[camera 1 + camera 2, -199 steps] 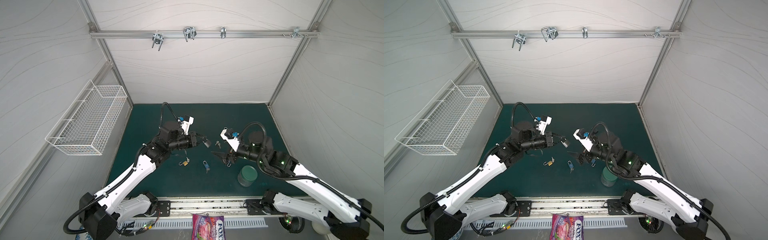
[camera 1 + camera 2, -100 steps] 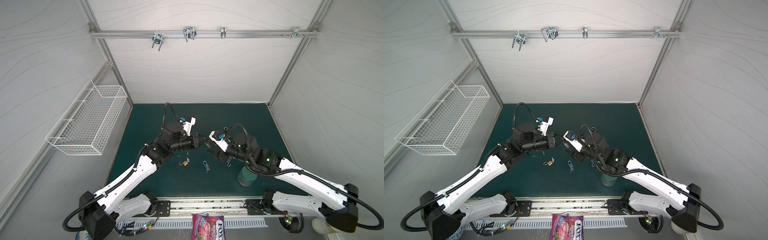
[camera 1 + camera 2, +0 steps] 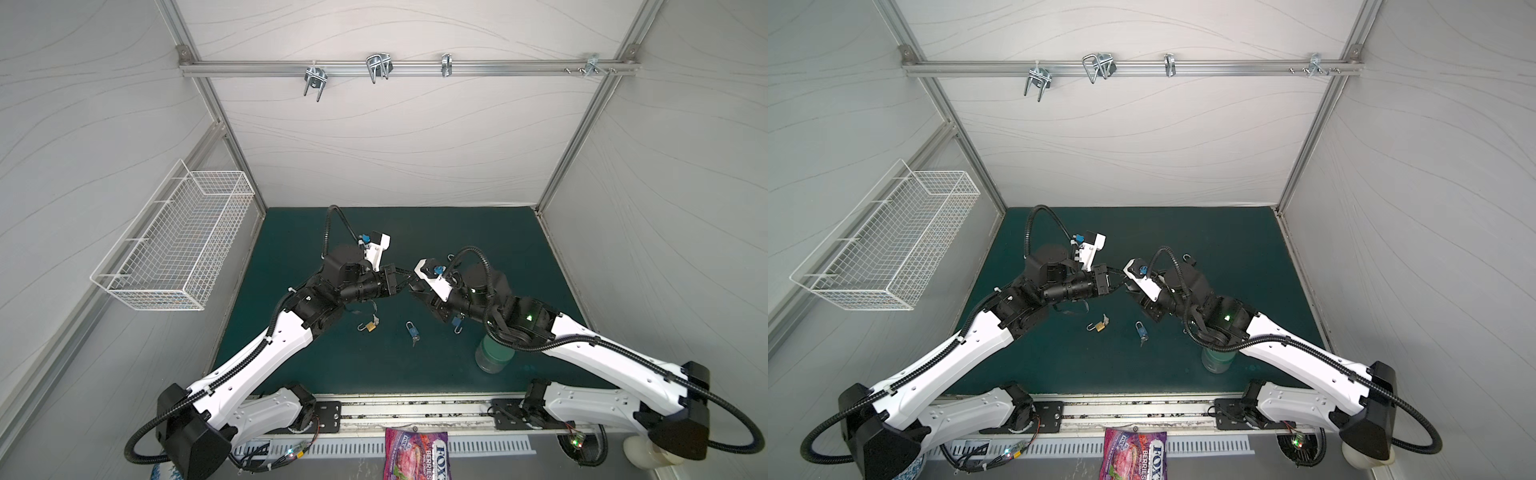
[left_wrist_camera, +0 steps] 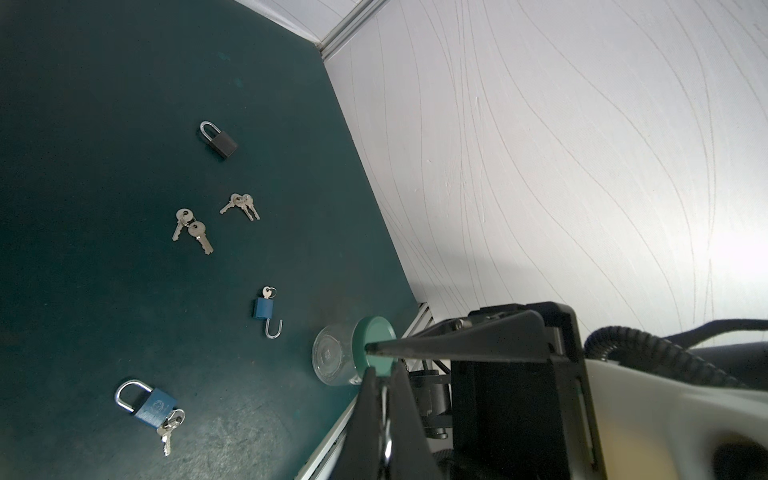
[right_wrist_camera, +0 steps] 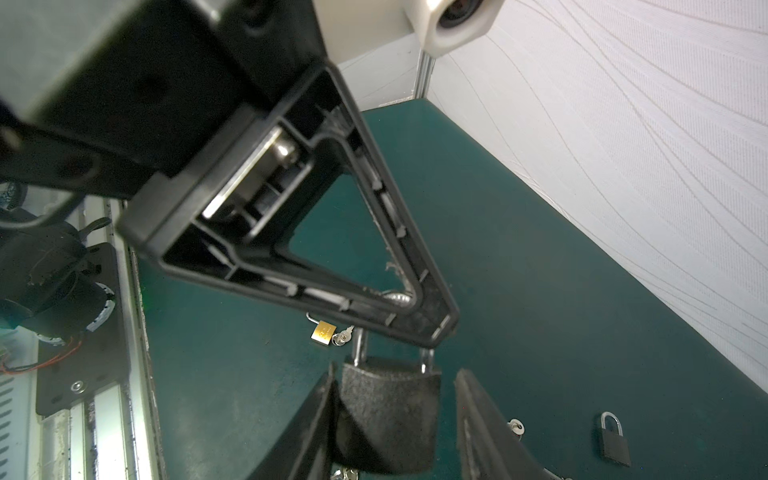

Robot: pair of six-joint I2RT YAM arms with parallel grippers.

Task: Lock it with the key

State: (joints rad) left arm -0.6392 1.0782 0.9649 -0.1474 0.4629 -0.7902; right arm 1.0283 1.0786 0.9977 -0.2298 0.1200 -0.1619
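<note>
A black padlock (image 5: 388,415) hangs in the air, its silver shackle (image 5: 358,345) pinched in the tip of my left gripper (image 5: 432,324), which is shut. Seen from the left wrist, the left gripper (image 4: 384,374) shows a metal glint between its closed fingers. My right gripper (image 5: 395,372) brackets the padlock's body: one finger (image 5: 316,415) touches its side, the other finger (image 5: 478,415) stands a gap away. Something silver, perhaps a key (image 5: 347,473), shows under the body; I cannot tell whether it is in the lock. In both top views the left gripper (image 3: 405,277) (image 3: 1119,279) and right gripper (image 3: 415,286) (image 3: 1131,289) meet mid-mat.
On the green mat (image 3: 498,241) lie a gold padlock (image 3: 370,327), a shut blue padlock with keys (image 4: 151,405), an open blue padlock (image 4: 264,309), another black padlock (image 4: 220,139) and two loose key pairs (image 4: 191,228) (image 4: 241,205). A green-lidded jar (image 3: 494,353) stands under the right arm. A wire basket (image 3: 178,245) hangs left.
My right arm has swung left to meet the left gripper, and its jaws have narrowed from wide open to either side of the padlock body. The left arm has held still.
</note>
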